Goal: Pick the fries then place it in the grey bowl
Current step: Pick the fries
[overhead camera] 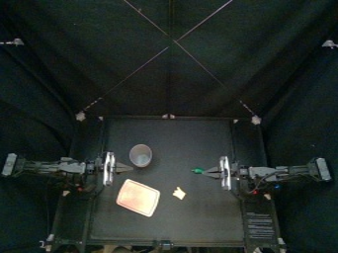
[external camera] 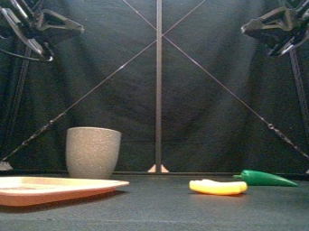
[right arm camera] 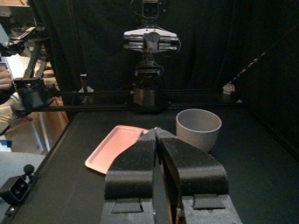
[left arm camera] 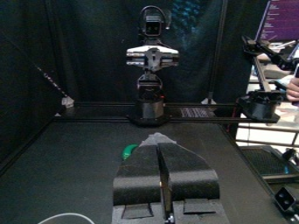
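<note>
The fries [overhead camera: 179, 194] are a small yellow toy lying on the table right of the pink tray; in the front view the fries [external camera: 218, 187] sit low at centre right. The tall grey speckled cup [overhead camera: 140, 153] stands upright behind the tray, left of centre, also seen as the cup [external camera: 93, 152] and the cup [right arm camera: 198, 127]. My left gripper [overhead camera: 111, 170] rests shut at the table's left side, its jaws [left arm camera: 163, 145] pressed together and holding nothing. My right gripper [overhead camera: 219, 173] rests shut at the right side, well back from the fries.
A flat pink tray [overhead camera: 138, 196] lies left of the fries near the front, also the tray [external camera: 54, 188] and the tray [right arm camera: 117, 146]. A green toy [overhead camera: 203, 173] lies just before the right gripper, seen as the green toy [external camera: 266, 178] and the green toy [left arm camera: 126, 151].
</note>
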Controlling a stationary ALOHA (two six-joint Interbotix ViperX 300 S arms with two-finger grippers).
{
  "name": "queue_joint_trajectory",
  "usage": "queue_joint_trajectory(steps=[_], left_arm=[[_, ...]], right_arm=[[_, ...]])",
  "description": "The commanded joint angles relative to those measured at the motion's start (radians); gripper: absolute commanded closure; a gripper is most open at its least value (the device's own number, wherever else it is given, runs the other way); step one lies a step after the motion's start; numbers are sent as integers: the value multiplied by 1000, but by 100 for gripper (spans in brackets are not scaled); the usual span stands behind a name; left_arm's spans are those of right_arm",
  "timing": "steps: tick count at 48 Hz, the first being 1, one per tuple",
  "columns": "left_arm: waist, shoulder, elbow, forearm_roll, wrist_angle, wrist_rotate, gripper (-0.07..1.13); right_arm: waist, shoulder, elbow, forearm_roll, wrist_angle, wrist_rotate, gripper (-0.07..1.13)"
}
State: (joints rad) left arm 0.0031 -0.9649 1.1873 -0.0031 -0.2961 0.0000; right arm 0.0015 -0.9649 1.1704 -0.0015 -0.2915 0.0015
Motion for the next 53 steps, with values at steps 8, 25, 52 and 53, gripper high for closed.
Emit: queue_joint_trajectory(steps=[8,25,52,53], left_arm=[[2,14,-28,2,-5,0,106],[8,15,-32,2,-6,0,106],[54,15,-28,2,-2,2,106],[57,15,-28,2,-3,2,106]], right_arm=[[-31,232,-80,21,-6,18,104],[-144,653,-285,152,48,18,51],[-146,784,-396,215,322,20,2],[-141,782,-402,216,368,20,2]])
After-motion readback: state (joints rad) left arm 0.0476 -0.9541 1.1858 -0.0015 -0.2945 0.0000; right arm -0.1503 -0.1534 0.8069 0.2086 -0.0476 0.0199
